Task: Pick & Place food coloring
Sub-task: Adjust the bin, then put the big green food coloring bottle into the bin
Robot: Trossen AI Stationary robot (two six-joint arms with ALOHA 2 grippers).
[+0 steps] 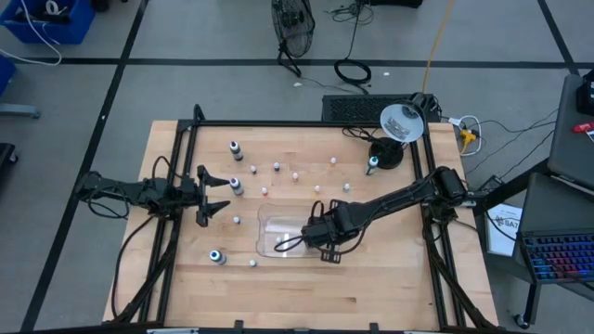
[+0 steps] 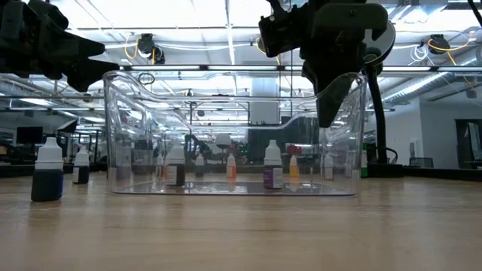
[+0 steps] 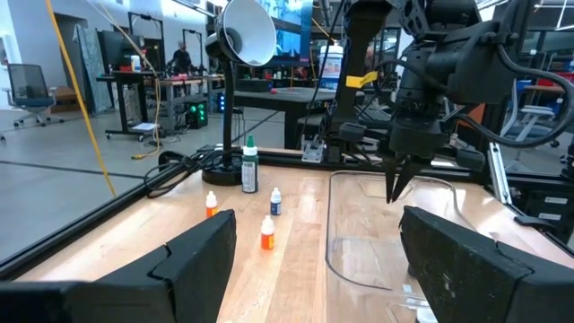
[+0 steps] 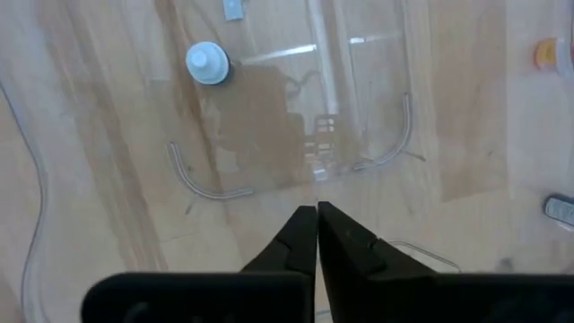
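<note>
The clear tray [image 1: 278, 234] is showing pale wood grain through its floor, right under the black right gripper [image 4: 317, 215]. Beside that gripper's tips, a white-capped bottle [image 4: 207, 64] is standing out against the tan table [image 1: 371, 288]. Ahead of the black left gripper [image 3: 314, 260], small bottles are glowing orange [image 3: 267, 232] and blue-labelled [image 3: 275, 203], with a dark, green-topped bottle [image 3: 249, 167] and white lamp [image 3: 249, 31] behind.
</note>
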